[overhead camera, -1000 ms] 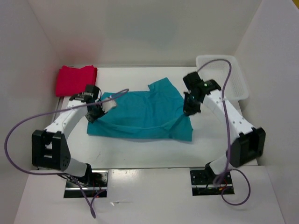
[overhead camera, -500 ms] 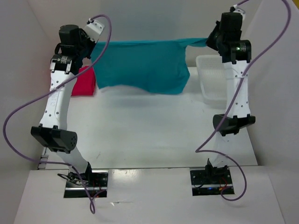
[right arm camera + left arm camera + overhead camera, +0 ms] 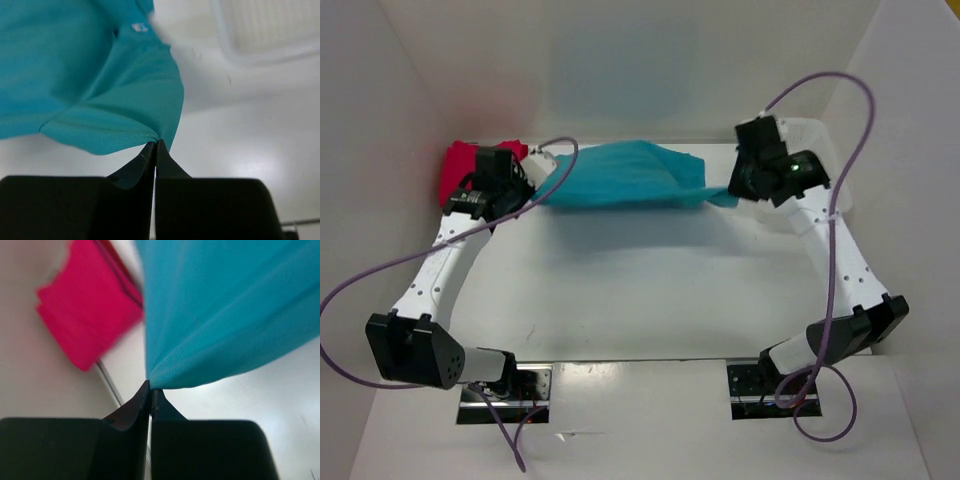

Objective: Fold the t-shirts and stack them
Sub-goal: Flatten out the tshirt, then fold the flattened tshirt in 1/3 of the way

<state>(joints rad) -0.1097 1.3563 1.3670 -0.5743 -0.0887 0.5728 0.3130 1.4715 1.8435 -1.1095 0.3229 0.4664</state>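
Note:
A teal-blue t-shirt (image 3: 620, 178) hangs stretched between both arms over the far part of the table. My left gripper (image 3: 542, 178) is shut on its left edge; in the left wrist view the cloth (image 3: 225, 315) fans out from the pinched fingertips (image 3: 150, 388). My right gripper (image 3: 732, 190) is shut on its right edge, and the hem (image 3: 100, 100) spreads from the closed tips (image 3: 155, 145). A folded red t-shirt (image 3: 470, 165) lies at the far left, partly behind the left arm, and looks pink-red in the left wrist view (image 3: 85, 320).
A white lattice basket (image 3: 820, 150) stands at the far right, behind the right arm, also visible in the right wrist view (image 3: 270, 30). White walls enclose the table (image 3: 640, 290) on three sides.
Both arms lifted the teal-blue t-shirt high off the table, then came down and forward. It now hangs lower, bunched into a narrower band near the back.

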